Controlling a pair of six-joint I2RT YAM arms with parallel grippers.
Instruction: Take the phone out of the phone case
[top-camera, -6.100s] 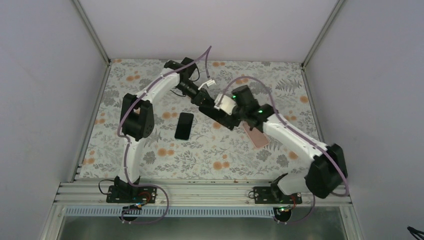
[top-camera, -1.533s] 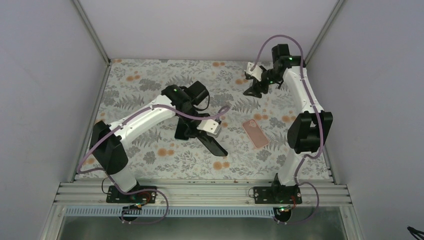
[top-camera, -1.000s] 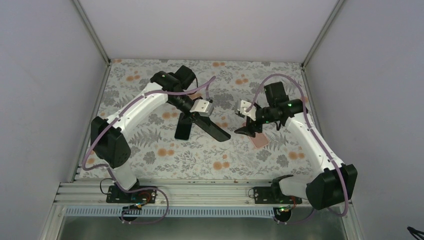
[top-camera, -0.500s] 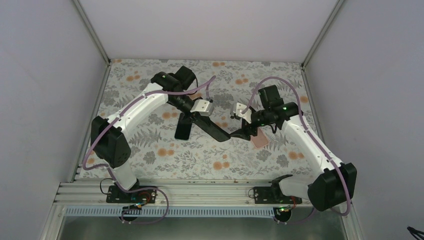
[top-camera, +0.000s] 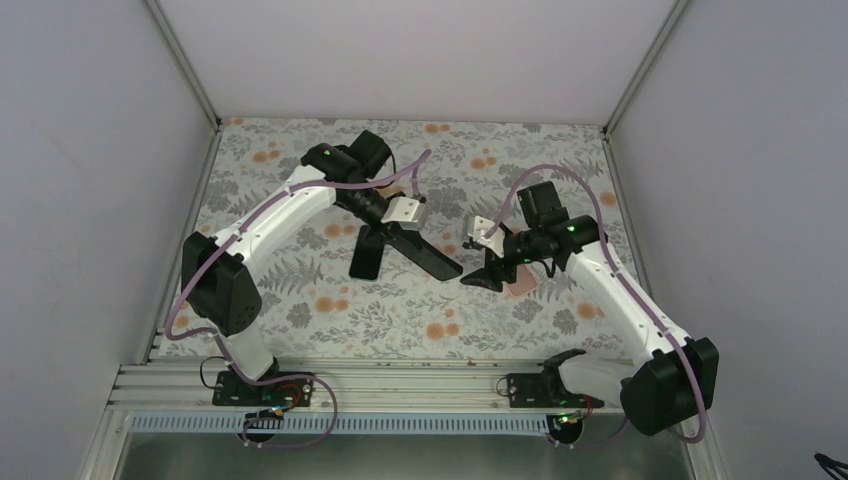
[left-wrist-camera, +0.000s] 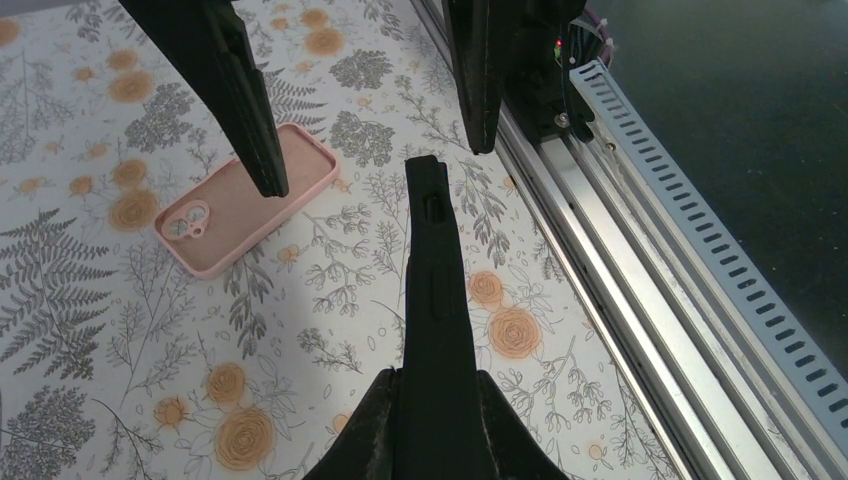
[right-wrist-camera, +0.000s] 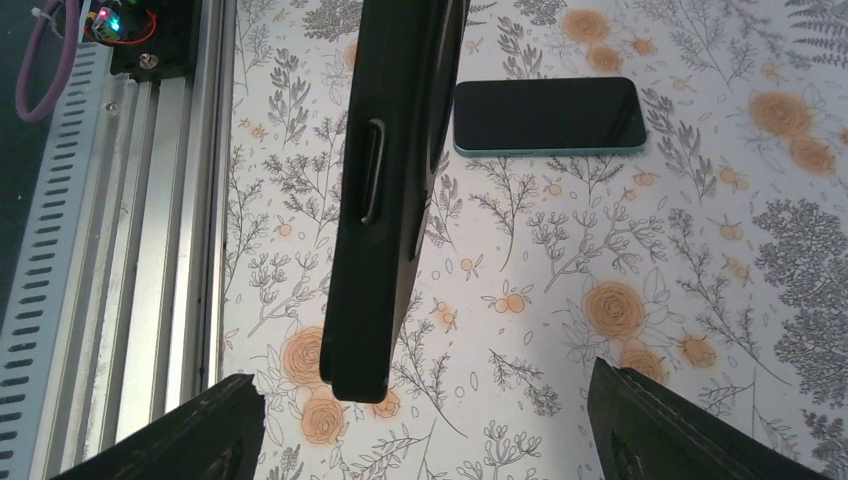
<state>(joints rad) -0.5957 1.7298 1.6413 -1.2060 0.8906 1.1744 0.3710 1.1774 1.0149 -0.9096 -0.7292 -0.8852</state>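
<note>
Over the floral table (top-camera: 340, 320), my left gripper (left-wrist-camera: 438, 400) clamped the black phone case (left-wrist-camera: 432, 260) by one end, edge-on. My right gripper (top-camera: 482, 277) stood wide open near its free end. A pink case (left-wrist-camera: 245, 215) and a bare phone (right-wrist-camera: 547, 116) lay flat.

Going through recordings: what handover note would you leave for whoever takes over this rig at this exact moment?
Left claw: shut on a thin black phone case, held in the air with its free end toward the right claw.
Right claw: open, fingers either side of that free end, not touching it.
On the floral table: a dark-screened phone with a teal edge, screen up, and an empty pink phone case.
Done: the pink case is empty and a bare phone is out.
Left: I cannot tell whether the black case holds a phone. If it does, probably close the right claw on it and separate them.
</note>
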